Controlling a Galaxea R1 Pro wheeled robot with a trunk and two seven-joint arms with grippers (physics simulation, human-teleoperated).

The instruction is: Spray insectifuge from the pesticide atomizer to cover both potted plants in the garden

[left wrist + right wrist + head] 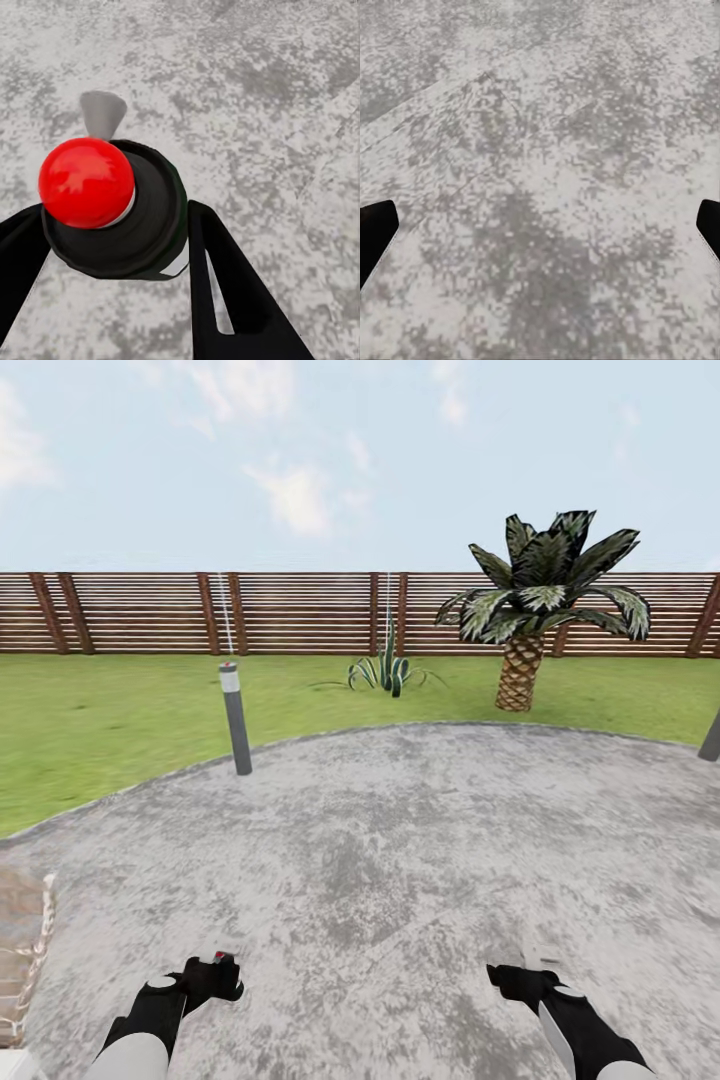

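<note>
Left claw point(112, 247) clamps pesticide atomizer point(112, 202), body hidden | right claw point(540, 225) wide open, tips cropped

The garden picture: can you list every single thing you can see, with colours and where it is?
Fence: one, brown slats, along the back.
Lawn: green, around the patio.
Patio: one, mottled grey, round, in front.
Palm tree: one, dark green leaves, right, on the lawn.
Spiky plant: one, green, middle, near the fence.
Posts: two, grey, left and right patio edges.
Pesticide atomizer: one, dark with red top, in the left gripper.
Right gripper: black, open.
</note>
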